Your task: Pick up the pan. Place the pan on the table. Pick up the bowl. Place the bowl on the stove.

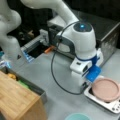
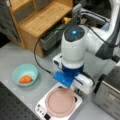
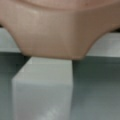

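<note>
I see the pan (image 2: 60, 102) on the stove (image 2: 40, 108), my claw (image 1: 85, 87) low at its handle (image 3: 43, 87); I cannot tell its opening. A shallow bite could tip the pan off.

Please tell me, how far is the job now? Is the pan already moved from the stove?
Nothing looks finished. The pan sits on the stove. In hand: the gripper is down at the pan's pink handle. The bowl, holding something orange, is on the table.
</note>
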Motion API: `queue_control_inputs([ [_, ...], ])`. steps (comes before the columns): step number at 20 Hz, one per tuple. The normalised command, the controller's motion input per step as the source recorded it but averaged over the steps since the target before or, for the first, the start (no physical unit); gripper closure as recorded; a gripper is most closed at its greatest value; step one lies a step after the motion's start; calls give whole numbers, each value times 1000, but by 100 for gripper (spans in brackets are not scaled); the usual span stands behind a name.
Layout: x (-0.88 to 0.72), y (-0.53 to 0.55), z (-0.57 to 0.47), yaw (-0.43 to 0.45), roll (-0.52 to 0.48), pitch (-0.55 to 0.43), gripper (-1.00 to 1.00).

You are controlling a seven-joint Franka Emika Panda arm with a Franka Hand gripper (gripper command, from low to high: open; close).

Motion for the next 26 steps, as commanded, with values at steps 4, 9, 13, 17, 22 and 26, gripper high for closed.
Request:
queue_control_inputs([
  [4, -77, 45, -85, 0, -119, 17, -100],
  [9, -114, 0, -95, 13, -104, -5, -100],
  [13, -131, -9, -85, 21, -108, -19, -100],
  [17, -118, 3, -54, 24, -110, -16, 100],
  [22, -99, 16, -38, 23, -102, -20, 100],
  [26, -82, 32, -37, 19, -99, -25, 100],
])
